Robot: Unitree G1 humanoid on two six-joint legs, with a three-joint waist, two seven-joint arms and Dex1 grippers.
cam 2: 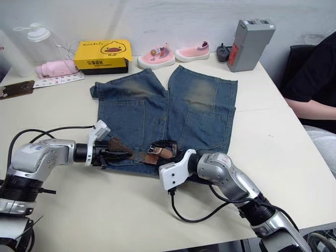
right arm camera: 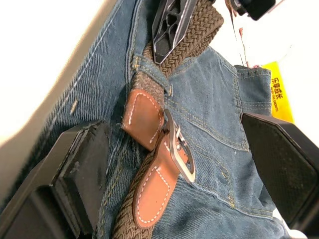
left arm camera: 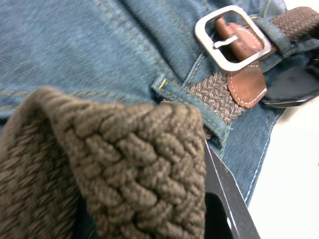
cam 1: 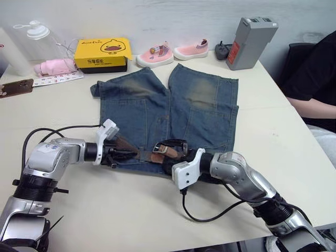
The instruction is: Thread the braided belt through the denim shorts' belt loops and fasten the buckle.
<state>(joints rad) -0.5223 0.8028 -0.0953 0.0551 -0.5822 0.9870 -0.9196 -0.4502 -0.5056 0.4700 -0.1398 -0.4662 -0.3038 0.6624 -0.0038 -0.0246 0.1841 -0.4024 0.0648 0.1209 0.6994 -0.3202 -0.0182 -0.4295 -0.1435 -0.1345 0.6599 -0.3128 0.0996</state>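
The shorts lie flat mid-frame on the table, waistband at their lower edge, with the belt running along it through a loop to the buckle. The left gripper pinches the belt at lower left. The right gripper, fingers spread, straddles the buckle; bare tabletop lies open below and right.

Silver jointed arms with black elbow sections, white wrist brackets, black looping cables, black-fingered tools.
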